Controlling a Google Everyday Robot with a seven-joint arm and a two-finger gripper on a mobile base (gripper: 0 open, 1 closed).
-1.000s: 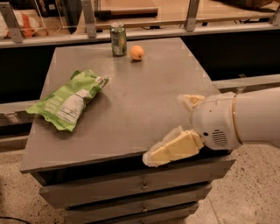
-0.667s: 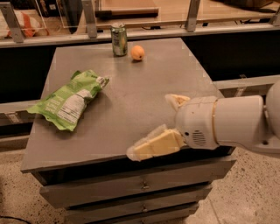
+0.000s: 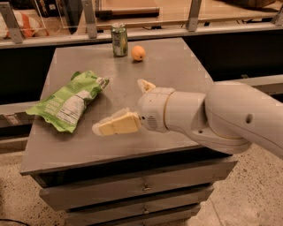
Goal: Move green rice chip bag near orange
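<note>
- Hovering over the bench (image 3: 185,66), gripper (image 3: 118,106) is gaping wide, empty, probably lining up on green rice chip bag (image 3: 68,103).
- Bag is lying flat left, well apart from orange (image 3: 138,53) beside can (image 3: 119,39).

A grey cabinet (image 3: 177,66) stands in the middle of the space, its flat top dull and lightly scuffed under warm indoor light. Below the top sit shallow drawers (image 3: 110,189) with small metal pulls. The floor (image 3: 247,194) is pale speckled stone. Behind the cabinet runs a long light-coloured ledge (image 3: 208,30) carrying upright metal posts (image 3: 193,13), with a wooden surface (image 3: 177,6) beyond. The gripper (image 3: 129,106) hangs over the cabinet's front half, fingers spread.
</note>
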